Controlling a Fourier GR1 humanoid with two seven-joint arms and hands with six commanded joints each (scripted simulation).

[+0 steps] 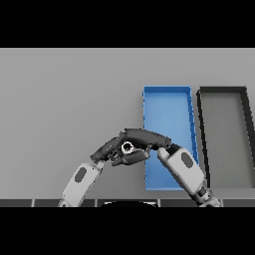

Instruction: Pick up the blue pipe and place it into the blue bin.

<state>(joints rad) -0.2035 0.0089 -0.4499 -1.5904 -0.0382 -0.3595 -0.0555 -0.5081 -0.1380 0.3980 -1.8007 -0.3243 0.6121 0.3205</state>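
Observation:
The pipe (127, 147) shows as a small ring-shaped end facing up, over the grey table just left of the blue bin (167, 107). My right hand (147, 137) reaches left across the blue bin. Its fingers pass above the ring and its thumb (133, 158) curls below it, so the hand closes round the pipe and hides its body. I cannot tell whether the pipe is off the table. My left hand (107, 148) comes in from the lower left with relaxed fingers, right beside the pipe and the right hand's fingertips.
A dark grey bin (224, 94) stands right of the blue bin, close against it. My right forearm (185, 167) crosses the near part of the blue bin. Grey table (69, 99) stretches to the left and far side.

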